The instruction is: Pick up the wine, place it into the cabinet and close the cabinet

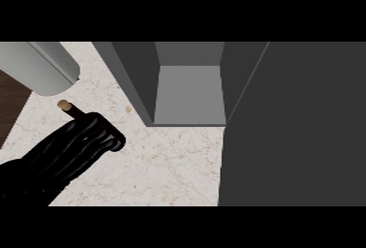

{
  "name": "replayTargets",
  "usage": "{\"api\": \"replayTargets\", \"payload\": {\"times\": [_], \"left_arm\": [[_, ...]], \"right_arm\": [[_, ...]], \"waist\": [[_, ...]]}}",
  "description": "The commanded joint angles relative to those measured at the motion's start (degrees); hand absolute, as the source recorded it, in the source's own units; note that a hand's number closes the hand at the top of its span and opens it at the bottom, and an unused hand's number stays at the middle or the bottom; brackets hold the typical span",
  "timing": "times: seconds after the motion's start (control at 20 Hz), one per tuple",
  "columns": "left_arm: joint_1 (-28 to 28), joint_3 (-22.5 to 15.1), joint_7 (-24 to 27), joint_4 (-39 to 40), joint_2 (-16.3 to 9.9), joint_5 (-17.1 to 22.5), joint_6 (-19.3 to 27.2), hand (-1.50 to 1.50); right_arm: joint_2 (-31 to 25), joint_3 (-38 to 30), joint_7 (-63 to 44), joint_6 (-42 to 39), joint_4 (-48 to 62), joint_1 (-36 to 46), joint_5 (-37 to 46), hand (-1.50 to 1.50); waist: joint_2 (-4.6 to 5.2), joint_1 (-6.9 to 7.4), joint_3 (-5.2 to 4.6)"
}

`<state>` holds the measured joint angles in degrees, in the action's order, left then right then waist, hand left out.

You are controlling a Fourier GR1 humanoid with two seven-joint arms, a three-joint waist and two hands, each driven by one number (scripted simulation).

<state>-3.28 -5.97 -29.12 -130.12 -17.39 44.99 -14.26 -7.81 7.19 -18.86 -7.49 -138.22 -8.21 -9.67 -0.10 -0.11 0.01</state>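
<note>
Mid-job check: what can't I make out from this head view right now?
- Wine bottle: only its cork-topped neck shows; the left hand curled round it hides the body.
- Right hand: outside the view.
- Cabinet: open, its top cut by the upper edge.
- Cabinet door: runs off the right edge.
- Black forearm: cut by the left edge.

wine [68,107] mostly hidden inside curled robot hand [79,143], only neck showing

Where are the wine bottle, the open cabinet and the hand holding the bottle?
wine bottle [66,106]: head view, on its cork-topped neck poking out above the fingers.
cabinet [187,92]: head view, on the grey floor inside the open compartment.
left hand [79,143]: head view, on the black fingers curled round the bottle.
</note>
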Motion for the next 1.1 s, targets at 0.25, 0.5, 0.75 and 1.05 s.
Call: {"api": "replayTargets", "payload": {"times": [0.25,0.5,0.75,1.05], "left_arm": [[-5.55,4.35,-7.87,-2.44,0.53,4.17,6.89,-1.50],[-3.29,6.78,-9.37,-6.35,0.34,3.48,8.06,-1.50],[-9.66,11.49,-9.94,2.04,-1.58,4.43,7.02,-1.50],[-8.10,20.67,-10.93,6.02,-5.79,11.26,0.78,-1.50]], "right_arm": [[-0.39,-2.27,-5.87,0.11,-3.88,3.10,-2.45,-1.50],[1.01,0.39,-8.47,2.37,-6.87,2.83,0.58,-1.50],[0.87,1.52,-10.35,1.78,-8.78,1.50,0.92,-1.50],[0.59,-1.93,-11.45,2.43,-7.58,5.40,-0.48,-1.50]], "waist": [[0.05,-0.05,0.01],[-0.02,0.03,0.00],[0.03,-0.30,0.01],[0.04,-0.09,-0.01]]}}
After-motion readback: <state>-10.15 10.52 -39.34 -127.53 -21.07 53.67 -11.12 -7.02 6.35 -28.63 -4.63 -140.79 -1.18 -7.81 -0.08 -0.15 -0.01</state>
